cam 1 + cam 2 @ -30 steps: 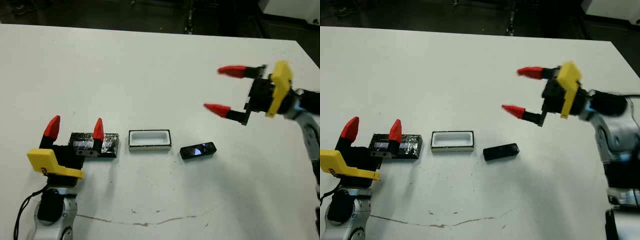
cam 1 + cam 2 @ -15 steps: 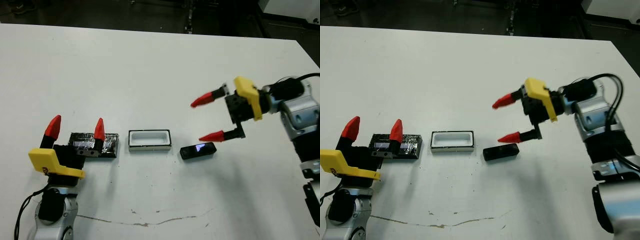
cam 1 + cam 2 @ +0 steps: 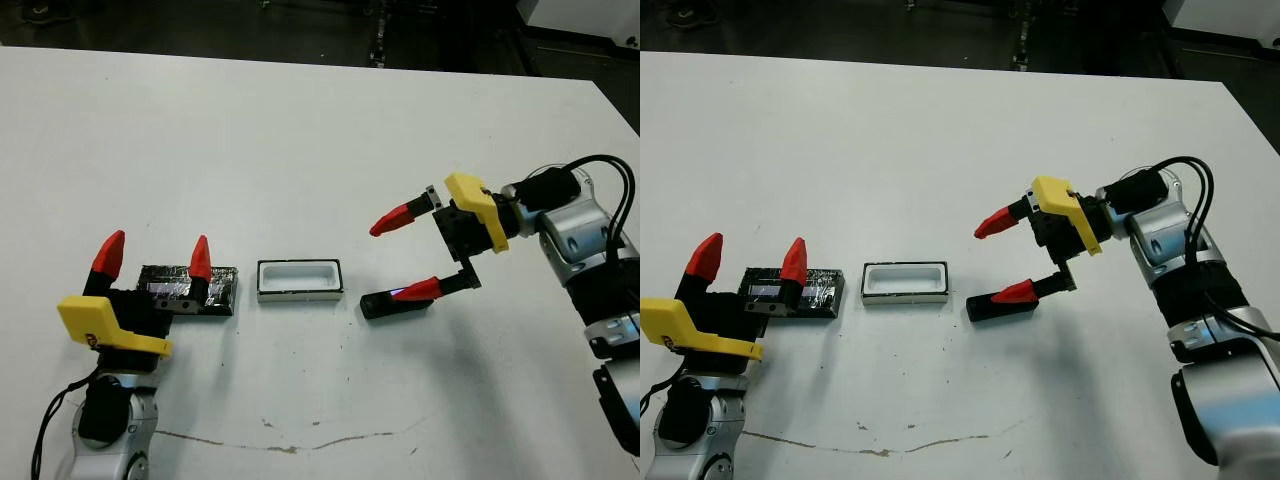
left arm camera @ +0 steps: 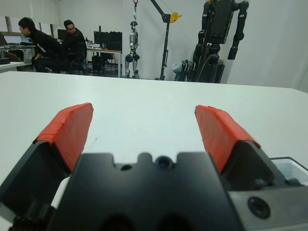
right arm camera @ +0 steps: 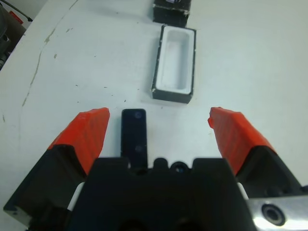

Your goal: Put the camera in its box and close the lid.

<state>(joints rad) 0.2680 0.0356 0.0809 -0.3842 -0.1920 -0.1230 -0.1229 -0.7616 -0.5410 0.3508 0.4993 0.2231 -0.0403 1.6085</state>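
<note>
The camera (image 3: 385,305), a small glossy black oblong, lies flat on the white table just right of the box (image 3: 300,265), a black-rimmed tray that is uncovered and holds nothing. Left of the box rests the lid (image 3: 222,291), black and speckled. My right gripper (image 3: 392,260) hovers open over the camera, one fingertip overlapping its top edge. In the right wrist view the camera (image 5: 134,137) lies between the spread fingers (image 5: 89,132), closer to one of them, with the box (image 5: 157,62) beyond. My left gripper (image 3: 153,250) stands open at the lid's near side, holding nothing.
A thin brown scratch (image 3: 300,441) runs across the table near its front edge. The table's far edge (image 3: 300,55) borders a dark floor. In the left wrist view, people (image 4: 43,45) sit far beyond the table, beside stands and equipment.
My right gripper has swung down and leftward from above the table's right side to just over the camera. The left arm, lid, box and camera have not moved.
</note>
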